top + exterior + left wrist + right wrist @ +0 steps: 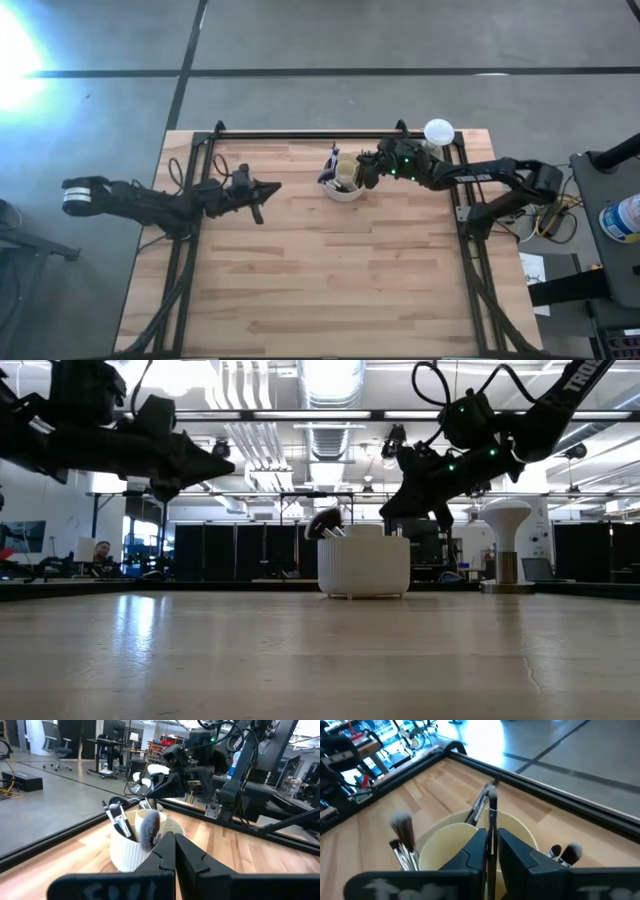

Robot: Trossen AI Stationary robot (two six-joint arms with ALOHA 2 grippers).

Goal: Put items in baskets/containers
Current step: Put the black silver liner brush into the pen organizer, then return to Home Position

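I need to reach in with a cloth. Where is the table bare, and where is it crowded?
Bare: the whole near half of the table. Crowded: the far edge, where the right gripper holds a brush over the cream holder, beside the white globe. Left gripper hovers mid-left.

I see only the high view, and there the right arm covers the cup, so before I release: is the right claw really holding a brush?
Observer: Yes. In the right wrist view, the right claw is shut on a thin brush that stands upright, bristles up, over the opening of the cup.
Operator: Is anything in the cup yet?
Observer: Other brushes stand in it with their bristles up. One is a fluffy-headed brush that leans at the rim.
Operator: And the left claw?
Observer: The left claw is shut on nothing. It hangs above the table and points at the cup.
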